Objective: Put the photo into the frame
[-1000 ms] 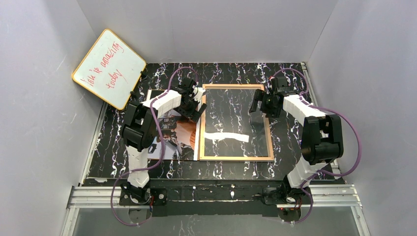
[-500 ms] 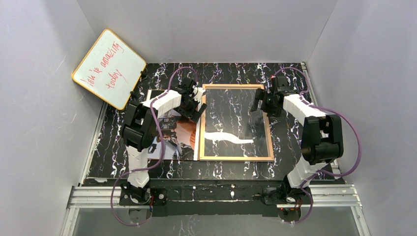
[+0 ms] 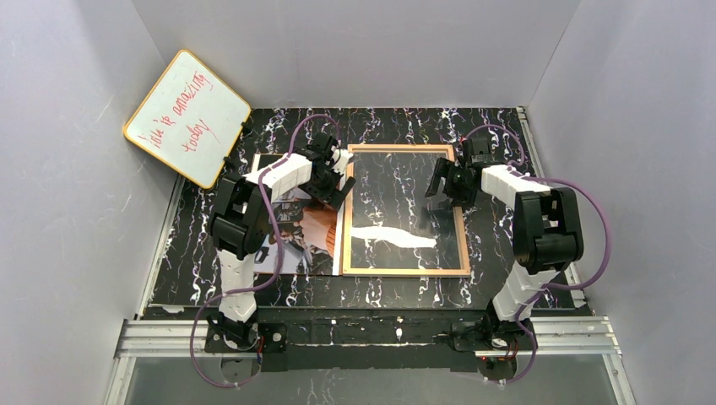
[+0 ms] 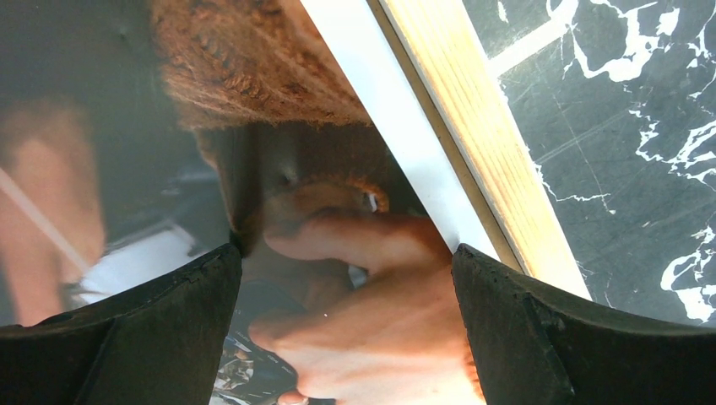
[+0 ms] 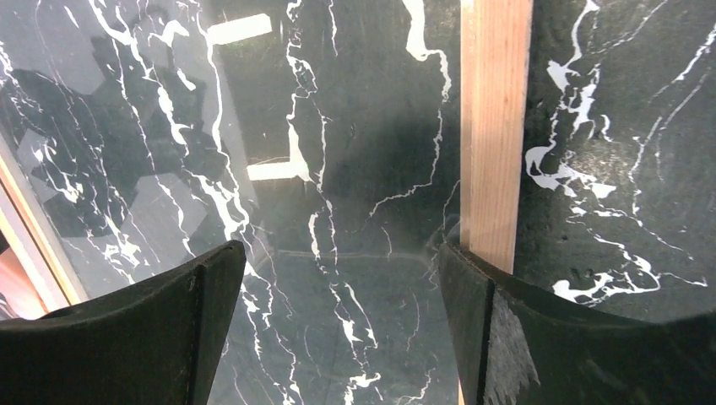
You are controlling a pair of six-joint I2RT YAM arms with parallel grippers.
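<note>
Black marbled desk point(image 3: 380, 291) carries the frame point(image 3: 405, 272) at centre, wood side up, with the photo point(image 3: 317, 245) lying just beside its left rim. Left jaws gape empty above the photo's right edge. Right jaws, equally wide and empty, straddle the frame's right rim, upper right.

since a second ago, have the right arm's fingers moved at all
Yes, slightly. The right fingers have edged down, lower over the right rail of the frame, which has stayed put.
</note>
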